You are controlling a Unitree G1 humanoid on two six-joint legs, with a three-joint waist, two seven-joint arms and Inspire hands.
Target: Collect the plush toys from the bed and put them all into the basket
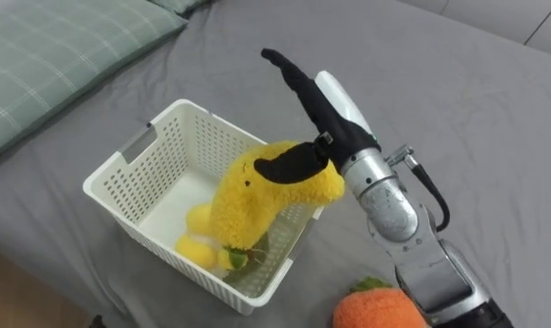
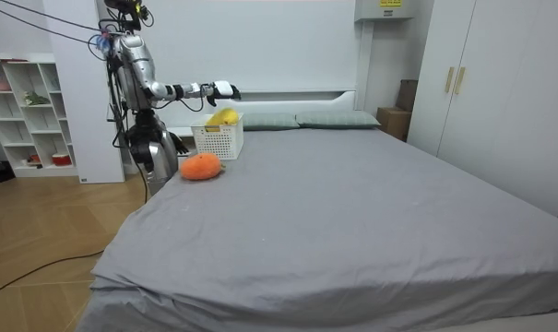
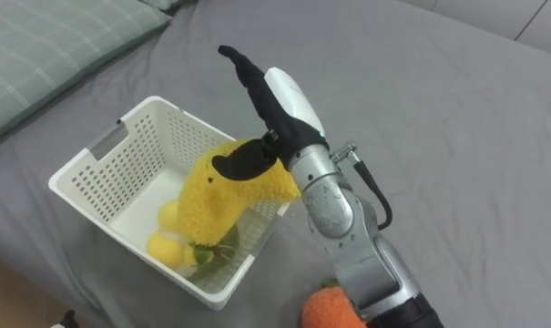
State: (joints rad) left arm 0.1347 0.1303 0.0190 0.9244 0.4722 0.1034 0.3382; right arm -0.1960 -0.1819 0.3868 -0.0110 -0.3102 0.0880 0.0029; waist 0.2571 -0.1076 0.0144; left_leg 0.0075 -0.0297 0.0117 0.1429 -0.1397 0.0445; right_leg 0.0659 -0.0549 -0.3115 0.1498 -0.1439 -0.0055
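Left eye view: my right robot hand (image 1: 313,96) is spread, fingers straight, thumb above the yellow plush (image 1: 257,196) slumped in the white basket (image 1: 129,169).

Room view: the orange plush (image 2: 200,167) lies on the bed (image 2: 352,212), just beside the basket.

Right eye view: it looks soft and light; I'd squeeze its middle.

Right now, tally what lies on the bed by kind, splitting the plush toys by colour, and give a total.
Yellow plush toy: 1
Orange plush toy: 1
White basket: 1
Pillows: 2
Total: 5
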